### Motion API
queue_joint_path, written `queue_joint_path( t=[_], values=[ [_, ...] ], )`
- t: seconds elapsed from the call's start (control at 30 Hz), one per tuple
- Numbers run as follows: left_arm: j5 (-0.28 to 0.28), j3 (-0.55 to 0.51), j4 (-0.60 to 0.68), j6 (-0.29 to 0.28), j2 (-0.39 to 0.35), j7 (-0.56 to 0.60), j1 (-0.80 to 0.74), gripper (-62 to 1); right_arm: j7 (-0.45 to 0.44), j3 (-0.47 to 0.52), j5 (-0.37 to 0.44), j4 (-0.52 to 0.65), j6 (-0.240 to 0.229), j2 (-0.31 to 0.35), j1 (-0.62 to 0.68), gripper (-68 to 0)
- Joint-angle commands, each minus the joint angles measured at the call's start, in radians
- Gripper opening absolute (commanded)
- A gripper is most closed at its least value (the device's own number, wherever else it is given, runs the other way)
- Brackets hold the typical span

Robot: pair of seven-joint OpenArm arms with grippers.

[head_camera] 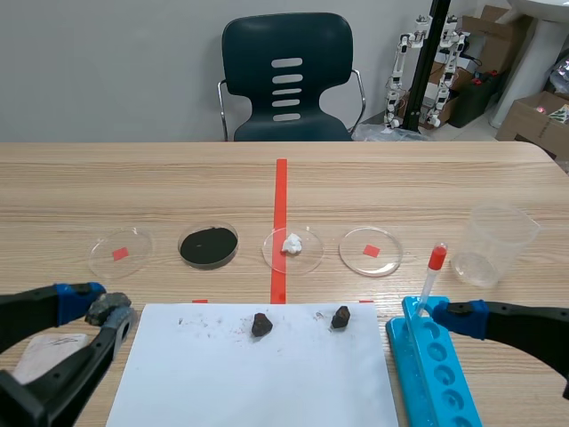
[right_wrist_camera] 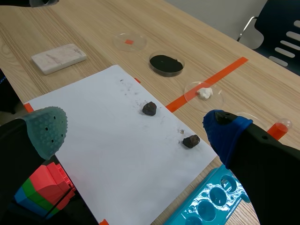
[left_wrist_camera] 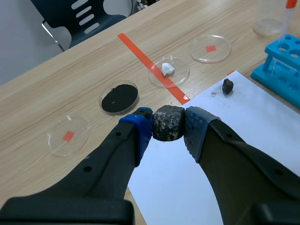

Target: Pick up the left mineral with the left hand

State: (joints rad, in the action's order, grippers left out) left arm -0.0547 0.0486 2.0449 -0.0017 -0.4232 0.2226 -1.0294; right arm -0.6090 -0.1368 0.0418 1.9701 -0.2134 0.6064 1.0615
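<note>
The left gripper [head_camera: 107,313] pinches a grey-black mineral [head_camera: 108,308] between its fingers just beside the far left corner of the white paper sheet [head_camera: 258,378], on which a dark rock [head_camera: 260,324] and a second dark rock [head_camera: 340,318] lie apart.

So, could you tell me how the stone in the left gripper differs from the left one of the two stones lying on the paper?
The gripped stone is clamped between the pads of the left gripper. The stone on the paper lies free on the white paper. The gripped stone looks grey and speckled, while the stone on the paper looks darker, brown-black. Both are small, rough lumps.
</note>
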Motion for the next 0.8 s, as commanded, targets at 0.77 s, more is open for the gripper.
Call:
queue_joint_path(
  t=[0.77],
  values=[
    [-0.018, 0.0, 0.005, 0.006, 0.004, 0.013, -0.006, -47.5, -0.018, 0.008, 0.011, 0.023, 0.004, -0.003, 0.0, -6.9]
  ],
)
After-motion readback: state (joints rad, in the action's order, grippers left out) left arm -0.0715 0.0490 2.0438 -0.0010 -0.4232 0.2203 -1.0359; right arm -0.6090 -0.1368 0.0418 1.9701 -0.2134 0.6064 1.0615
